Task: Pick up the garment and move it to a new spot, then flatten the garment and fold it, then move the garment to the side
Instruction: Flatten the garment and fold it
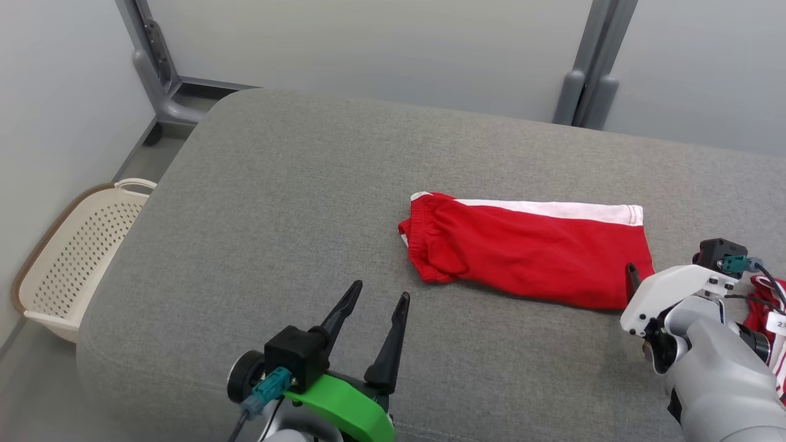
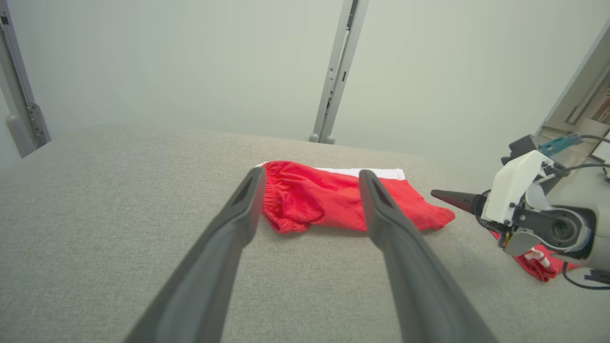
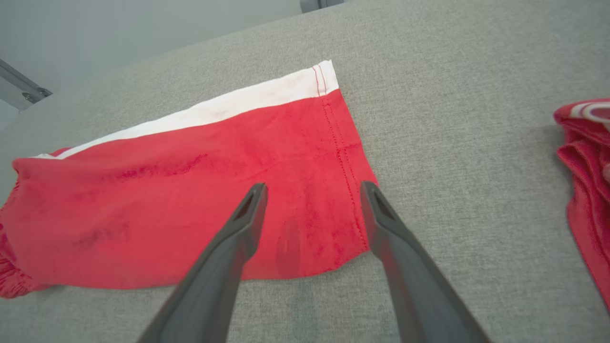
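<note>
**Garment flat, grippers apart**

Red garment (image 1: 528, 252) lies flat, R of ctr on grey cushion (image 1: 276, 202), white band along far edge. R gripper (image 3: 313, 186): fingers apart over the hem, gripping nothing. L gripper (image 1: 380, 290): fingers apart over bare cushion; wide free area L of garment.

Left gripper (image 2: 310, 183) hangs over the grey cushion (image 2: 95, 238), fingers spread wide. Beyond the tips lie the red shorts (image 2: 329, 205), laid flat, with a white stripe along the far edge and the waistband bunched at the left end. In from the right comes the right gripper (image 2: 452, 199), one dark finger aimed at the hem, close but apart. Another red cloth (image 2: 536, 267) lies folded beneath that arm.
</note>
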{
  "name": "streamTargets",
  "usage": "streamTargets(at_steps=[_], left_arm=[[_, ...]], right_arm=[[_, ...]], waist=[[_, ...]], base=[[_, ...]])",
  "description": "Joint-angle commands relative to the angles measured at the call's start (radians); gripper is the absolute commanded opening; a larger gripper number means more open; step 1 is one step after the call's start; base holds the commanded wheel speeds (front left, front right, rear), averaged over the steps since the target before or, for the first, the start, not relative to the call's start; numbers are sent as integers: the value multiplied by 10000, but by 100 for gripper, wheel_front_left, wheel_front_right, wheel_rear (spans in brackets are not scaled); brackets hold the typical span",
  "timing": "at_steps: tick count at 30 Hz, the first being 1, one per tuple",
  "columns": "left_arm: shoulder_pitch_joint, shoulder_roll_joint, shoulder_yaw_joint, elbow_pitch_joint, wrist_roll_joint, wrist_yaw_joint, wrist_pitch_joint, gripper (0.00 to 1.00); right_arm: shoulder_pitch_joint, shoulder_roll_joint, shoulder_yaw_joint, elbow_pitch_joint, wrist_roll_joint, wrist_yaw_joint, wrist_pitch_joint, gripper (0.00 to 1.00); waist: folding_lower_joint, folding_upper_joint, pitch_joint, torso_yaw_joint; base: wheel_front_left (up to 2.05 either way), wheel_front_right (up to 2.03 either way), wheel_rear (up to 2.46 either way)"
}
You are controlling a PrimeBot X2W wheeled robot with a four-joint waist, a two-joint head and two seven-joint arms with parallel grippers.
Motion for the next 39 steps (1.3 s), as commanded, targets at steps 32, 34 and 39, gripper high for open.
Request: streamTargets(at_steps=[32,34,39], left_arm=[[1880,462,3716,1926,674,-1012,-502,100],[2298,312,4218,1799,625,-1309,-502,100],[3067,3,5193,1699,705,-1697,-503,100]], right_arm=[[5216,803,3423,-7954,68,-4,-1640,100],[5495,809,3420,-8249,241,-4,-1553,100],[6023,814,3276,-8624,289,-4,-1429,100]], waist=[[0,-1,-1362,-2532],[0,-1,-1404,-2648],[0,-1,-1446,-2776]], base=[[0,0,0],[0,0,0],[0,0,0]])
